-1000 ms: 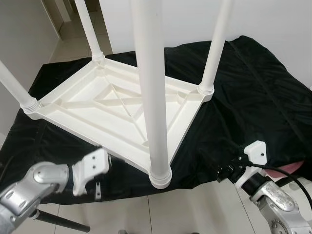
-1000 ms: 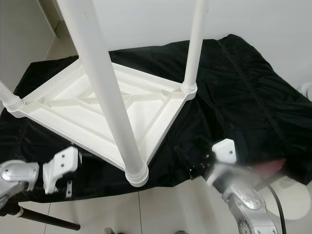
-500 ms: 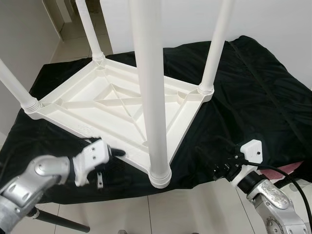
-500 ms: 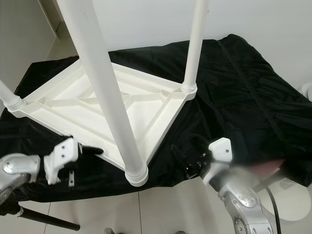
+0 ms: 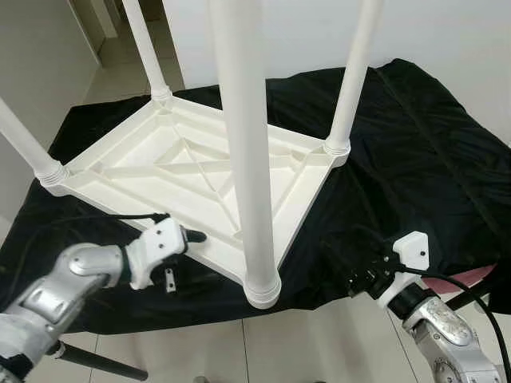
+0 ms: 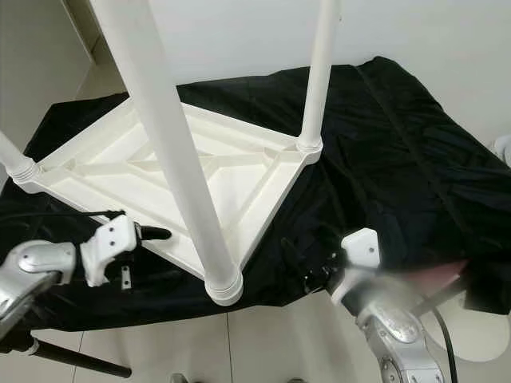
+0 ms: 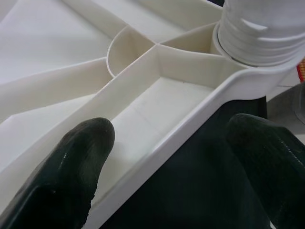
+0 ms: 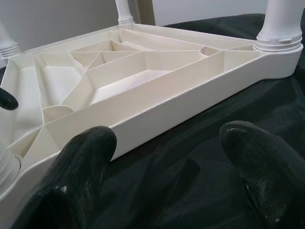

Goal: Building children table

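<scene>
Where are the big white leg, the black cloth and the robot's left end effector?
Leg (image 5: pixel 243 144), left eye view, middle of the shaft.
Cloth (image 5: pixel 415 136), left eye view, bare part right of the table.
Left end effector (image 5: pixel 190 237), left eye view, black fingertips at the table's edge.

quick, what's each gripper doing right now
Left gripper: open, fingers straddling the rim of the upturned table top, not clamped.
Right gripper: open, holding nothing, above the black cloth.

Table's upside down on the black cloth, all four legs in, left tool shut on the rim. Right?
Not quite: the left tool is open, its fingers straddling the rim of the table without closing on it, as the left wrist view shows. The black cloth and four legs stand.
</scene>
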Robot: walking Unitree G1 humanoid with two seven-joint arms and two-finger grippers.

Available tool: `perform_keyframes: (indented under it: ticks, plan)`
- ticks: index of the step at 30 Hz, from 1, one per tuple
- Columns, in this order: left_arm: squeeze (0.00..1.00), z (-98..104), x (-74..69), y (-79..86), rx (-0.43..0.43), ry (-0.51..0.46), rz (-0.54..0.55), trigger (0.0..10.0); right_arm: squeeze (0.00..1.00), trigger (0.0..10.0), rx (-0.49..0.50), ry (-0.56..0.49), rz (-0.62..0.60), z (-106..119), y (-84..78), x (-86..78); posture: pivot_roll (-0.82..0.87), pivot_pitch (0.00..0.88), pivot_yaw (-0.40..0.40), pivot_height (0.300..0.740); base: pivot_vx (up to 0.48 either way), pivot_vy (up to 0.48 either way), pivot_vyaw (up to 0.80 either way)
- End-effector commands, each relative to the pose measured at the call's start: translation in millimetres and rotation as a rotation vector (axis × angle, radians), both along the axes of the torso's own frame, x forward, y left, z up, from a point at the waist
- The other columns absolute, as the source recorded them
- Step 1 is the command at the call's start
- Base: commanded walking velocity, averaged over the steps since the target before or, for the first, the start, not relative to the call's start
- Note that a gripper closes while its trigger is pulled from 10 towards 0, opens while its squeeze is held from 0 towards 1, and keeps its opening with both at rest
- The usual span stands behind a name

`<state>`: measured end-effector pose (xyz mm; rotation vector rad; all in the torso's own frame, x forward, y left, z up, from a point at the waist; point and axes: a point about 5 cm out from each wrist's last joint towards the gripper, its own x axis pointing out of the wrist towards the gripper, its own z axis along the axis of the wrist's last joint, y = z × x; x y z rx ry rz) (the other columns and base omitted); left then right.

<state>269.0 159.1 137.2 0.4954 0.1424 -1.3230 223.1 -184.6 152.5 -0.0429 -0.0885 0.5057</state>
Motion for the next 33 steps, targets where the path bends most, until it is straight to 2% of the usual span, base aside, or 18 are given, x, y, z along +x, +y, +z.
perform_keyframes:
  ticks: [1,8,15,18,19,21,22,28,33]
  plan:
    - [0.00,-8,-3.3,2.0,0.056,0.053,-0.083,10.0,0.00,10.0,-0.009,-0.008,0.001,0,-0.2,-0.1,-0.09,0.126,0.125,0.740,0.000,0.000,0.00]
    - [0.00,-23,17.3,-1.0,0.095,0.093,0.039,10.0,0.00,10.0,-0.011,0.001,-0.018,-2,0.2,-6.3,-0.10,0.140,0.142,0.740,0.000,0.000,0.00]
    - [0.00,-29,27.7,1.0,0.128,0.120,0.112,10.0,0.00,10.0,-0.014,0.001,-0.035,-2,-0.8,-6.1,-0.10,0.143,0.145,0.740,0.000,0.000,0.00]
    - [0.00,-27,32.9,0.9,0.108,0.145,0.136,10.0,0.00,10.0,-0.012,0.000,-0.034,-3,0.6,-5.0,-0.10,0.143,0.144,0.740,0.000,0.000,0.00]
    - [0.00,-26,35.0,1.0,0.101,0.152,0.146,9.0,0.00,10.0,-0.011,0.000,-0.033,-3,1.4,-4.5,-0.09,0.142,0.144,0.740,0.000,0.000,0.00]
    - [0.00,-26,36.3,1.0,0.097,0.155,0.152,9.0,0.00,10.0,-0.010,-0.001,-0.033,-3,1.9,-4.2,-0.09,0.142,0.144,0.740,0.000,0.000,0.00]
    - [0.00,-24,41.9,2.6,0.094,0.136,0.184,0.0,0.00,10.0,-0.008,-0.002,-0.034,-3,2.4,-3.6,-0.09,0.139,0.144,0.740,0.000,0.000,0.00]
    - [0.00,-23,46.7,4.8,0.096,0.117,0.216,0.0,0.00,10.0,-0.006,-0.007,-0.037,-2,3.2,-2.2,-0.09,0.138,0.144,0.740,0.000,0.000,0.00]
    - [0.00,-22,50.1,2.6,0.065,0.102,0.245,0.0,0.00,10.0,0.013,-0.023,-0.050,0,4.8,1.0,-0.08,0.134,0.142,0.740,0.000,0.000,0.00]
